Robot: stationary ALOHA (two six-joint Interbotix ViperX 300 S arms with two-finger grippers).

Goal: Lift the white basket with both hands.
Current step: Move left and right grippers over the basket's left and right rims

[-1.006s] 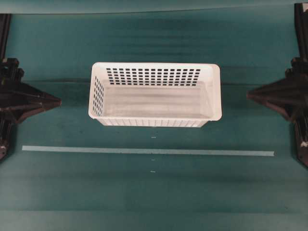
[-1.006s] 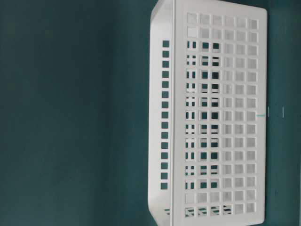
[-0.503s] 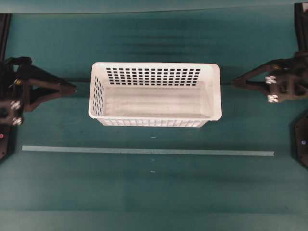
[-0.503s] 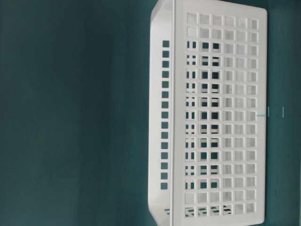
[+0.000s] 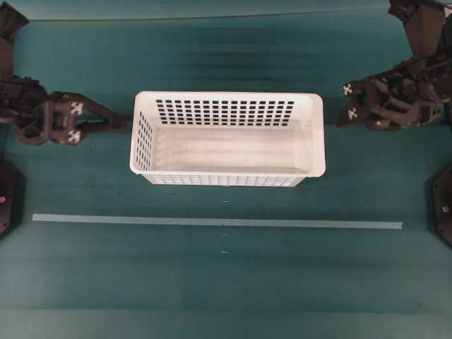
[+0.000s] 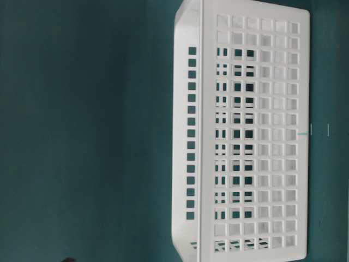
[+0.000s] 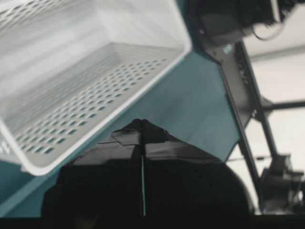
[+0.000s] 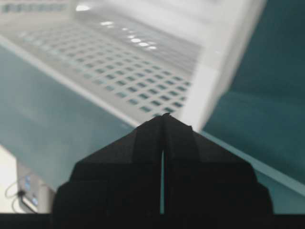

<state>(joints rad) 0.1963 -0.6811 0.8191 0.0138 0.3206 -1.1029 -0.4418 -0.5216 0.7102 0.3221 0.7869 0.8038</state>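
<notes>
Nearing white basket (image 5: 227,139): both closed grippers, previously farther off.

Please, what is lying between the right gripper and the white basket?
Nothing: in the overhead view only a short bare strip of green table separates the shut right gripper from the white basket.

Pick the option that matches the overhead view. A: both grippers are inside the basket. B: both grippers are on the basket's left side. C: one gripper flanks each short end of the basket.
C: the left gripper points at the white basket's left end, the right gripper at its right end.
</notes>
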